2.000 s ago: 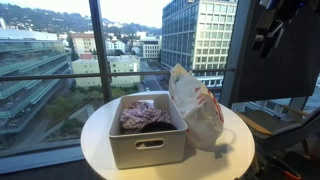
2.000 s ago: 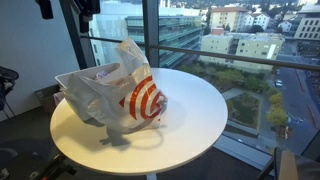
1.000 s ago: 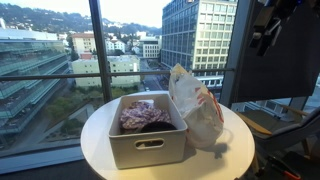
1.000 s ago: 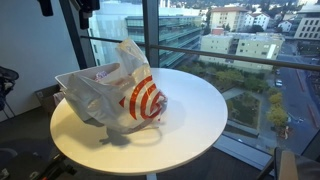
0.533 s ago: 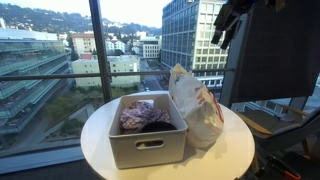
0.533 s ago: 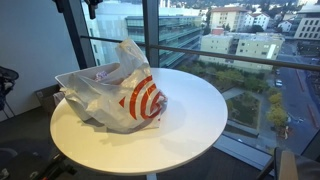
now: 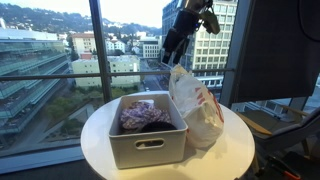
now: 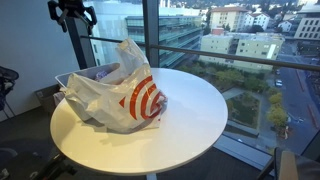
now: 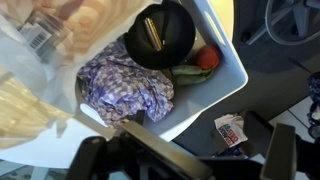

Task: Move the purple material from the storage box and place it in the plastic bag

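Note:
The purple material [image 7: 140, 113] is a crumpled patterned cloth lying in the grey storage box [image 7: 148, 146] on the round white table. In the wrist view the cloth [image 9: 125, 85] lies in the box [image 9: 228, 72] beside a black bowl [image 9: 160, 35]. The white plastic bag [image 7: 196, 104] with a red logo stands against the box; it also shows in an exterior view [image 8: 122, 92] and in the wrist view [image 9: 38, 60]. My gripper [image 7: 172, 48] hangs open and empty high above the box and bag, seen also in an exterior view [image 8: 72, 12] and in the wrist view [image 9: 185, 165].
The round table [image 7: 98, 140] stands next to floor-to-ceiling windows with a railing. The bag hides most of the box in an exterior view. The box also holds a red and green item [image 9: 204, 60]. A small printed wrapper [image 9: 230, 130] lies on the floor below.
The arm has swung from the upper corner of the scene toward the table; the gripper now hangs above the box and bag. The cloth, box and bag have not moved.

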`<state>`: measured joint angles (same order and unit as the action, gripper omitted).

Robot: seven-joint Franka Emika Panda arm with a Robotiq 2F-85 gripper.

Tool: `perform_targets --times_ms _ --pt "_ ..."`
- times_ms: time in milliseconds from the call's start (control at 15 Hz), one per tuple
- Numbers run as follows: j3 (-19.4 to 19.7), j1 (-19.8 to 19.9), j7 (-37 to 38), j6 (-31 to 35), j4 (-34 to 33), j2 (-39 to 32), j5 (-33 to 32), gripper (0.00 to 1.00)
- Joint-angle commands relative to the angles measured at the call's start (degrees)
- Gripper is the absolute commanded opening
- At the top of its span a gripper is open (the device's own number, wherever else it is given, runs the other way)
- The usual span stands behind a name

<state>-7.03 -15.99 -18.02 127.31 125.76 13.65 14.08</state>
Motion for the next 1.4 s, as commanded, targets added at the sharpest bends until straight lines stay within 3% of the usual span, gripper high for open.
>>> perform_targets --times_ms 0,333,667,1000,1333 --pt "-3.55 -0.87 -2.70 5.89 -4.83 -8.79 -3.03 1.00" --pt "-6.38 -0.11 -3.15 11.12 -9.21 -19.68 -11.53 1.00" --pt "-6.21 0.62 -2.39 10.36 -14.96 -29.08 -18.29 1.00" --pt "-6.90 1.45 -1.68 10.56 -14.56 -29.33 -17.18 1.00" --pt "-5.94 2.82 -0.92 16.89 -12.65 -32.17 -18.20 1.00"
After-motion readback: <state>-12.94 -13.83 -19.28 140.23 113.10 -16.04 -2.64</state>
